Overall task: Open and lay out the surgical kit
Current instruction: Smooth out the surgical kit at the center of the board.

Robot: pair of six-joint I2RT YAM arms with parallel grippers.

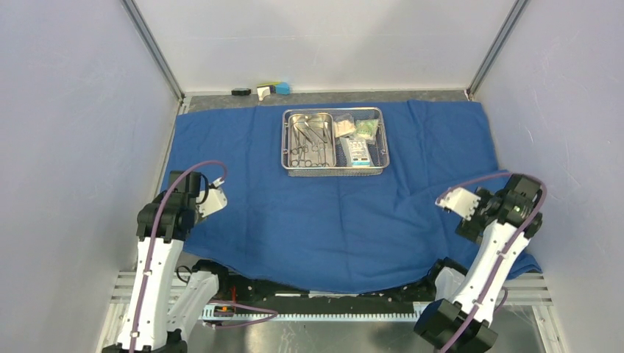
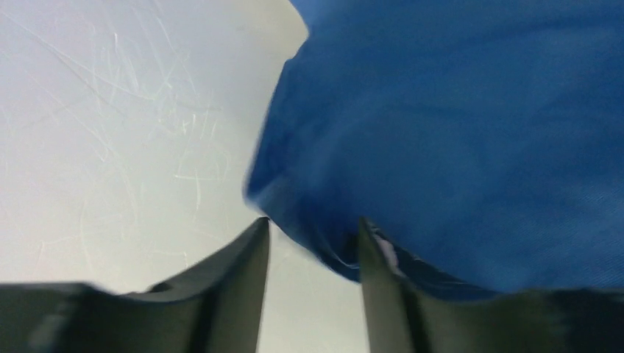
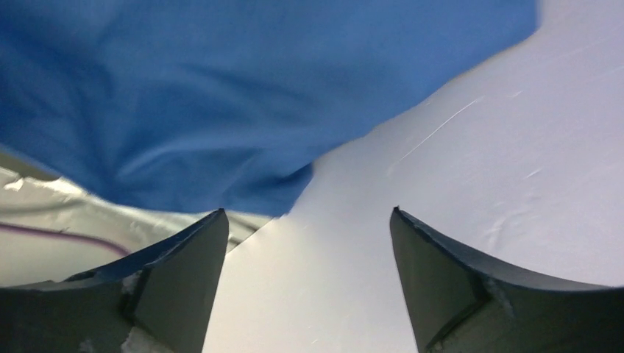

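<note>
A: Blue cloth wrap (image 1: 331,220), large and creased. Where does it lie?
B: Spread over the desk (image 2: 110,147). My left end effector (image 2: 313,224) stands parted, a near corner just ahead-right of it, nothing clasped; my right end effector (image 3: 309,213) gapes wide, empty, another corner ahead-left.
A: The rectangular steel mesh tray (image 1: 335,173)?
B: Far ahead, between both, on the cloth.

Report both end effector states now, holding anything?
Left end effector: open, blue cloth edge in its gap, not clamped.
Right end effector: open, holding nothing.
</note>
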